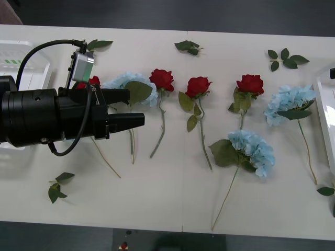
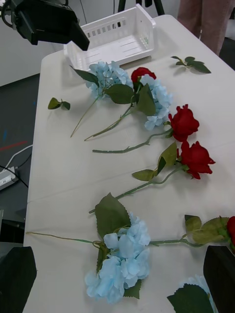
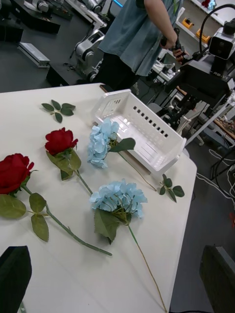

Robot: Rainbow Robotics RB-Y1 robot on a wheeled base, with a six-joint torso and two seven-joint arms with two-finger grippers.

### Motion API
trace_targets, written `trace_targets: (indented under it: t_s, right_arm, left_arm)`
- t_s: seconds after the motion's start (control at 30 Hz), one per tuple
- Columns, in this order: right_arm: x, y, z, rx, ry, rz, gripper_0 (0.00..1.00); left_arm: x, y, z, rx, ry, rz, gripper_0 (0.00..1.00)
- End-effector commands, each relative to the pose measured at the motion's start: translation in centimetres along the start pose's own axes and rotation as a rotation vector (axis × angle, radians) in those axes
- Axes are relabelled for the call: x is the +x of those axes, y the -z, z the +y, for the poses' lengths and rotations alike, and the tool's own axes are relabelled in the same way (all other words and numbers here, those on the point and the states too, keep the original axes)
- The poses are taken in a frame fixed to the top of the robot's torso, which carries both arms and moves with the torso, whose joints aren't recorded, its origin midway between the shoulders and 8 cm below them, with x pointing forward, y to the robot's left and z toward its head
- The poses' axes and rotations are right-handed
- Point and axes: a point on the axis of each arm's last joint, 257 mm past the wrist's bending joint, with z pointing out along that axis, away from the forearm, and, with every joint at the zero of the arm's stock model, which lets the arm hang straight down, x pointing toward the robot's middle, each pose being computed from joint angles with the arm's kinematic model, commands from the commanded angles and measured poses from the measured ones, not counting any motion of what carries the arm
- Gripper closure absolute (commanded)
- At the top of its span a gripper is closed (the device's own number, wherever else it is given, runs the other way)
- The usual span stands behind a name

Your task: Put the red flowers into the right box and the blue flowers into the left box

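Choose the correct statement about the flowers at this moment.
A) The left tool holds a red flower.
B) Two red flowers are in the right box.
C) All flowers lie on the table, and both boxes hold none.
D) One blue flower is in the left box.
C: the red flowers and blue flowers lie on the table, while the left box and right box hold none.

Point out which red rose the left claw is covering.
The leftmost rose, peeking out behind the left claw beside a blue hydrangea. The other three lie uncovered.
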Motion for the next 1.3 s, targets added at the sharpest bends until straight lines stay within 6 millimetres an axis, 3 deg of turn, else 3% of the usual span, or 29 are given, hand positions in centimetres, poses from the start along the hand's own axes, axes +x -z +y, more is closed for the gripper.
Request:
trace_targets:
  t_s: [0.03, 0.17, 0.5, 0.53, 0.77, 0.87, 1.07, 1.3]
  right_arm:
    - [-0.9, 0.9, -0.2, 0.016, 0.053, 0.008, 0.00]
    - [-0.9, 0.9, -0.2, 0.016, 0.053, 0.008, 0.00]
    - [-0.9, 0.9, -0.2, 0.016, 0.053, 0.008, 0.00]
    - [0.5, 0.4, 0.1, 0.001, 0.015, 0.020, 0.00]
    - [2.1, 1.3, -1.6, 0.065, 0.008, 0.132, 0.00]
    - [3.7, 1.8, -2.5, 0.104, -0.010, 0.196, 0.00]
    - [7.1, 2.6, -3.7, 0.187, -0.197, 0.299, 0.00]
    - [11.6, 3.8, -4.3, 0.302, -0.443, 0.384, 0.00]
  left_arm:
    - [0.3, -0.7, -1.8, 0.044, 0.008, -0.006, 0.00]
    - [-1.1, 0.0, -3.0, 0.097, 0.086, -0.037, 0.00]
    - [-0.3, 2.5, -1.8, 0.005, 0.325, 0.095, 0.00]
    - [-0.2, 2.6, -1.6, -0.009, 0.336, 0.106, 0.00]
    - [2.0, 4.8, 0.8, -0.199, 0.467, 0.230, 0.00]
    - [3.2, 5.8, 2.1, -0.298, 0.538, 0.268, 0.00]
    - [6.4, 7.9, 4.3, -0.487, 0.710, 0.339, 0.00]
    - [9.3, 8.6, 6.1, -0.635, 0.882, 0.343, 0.00]
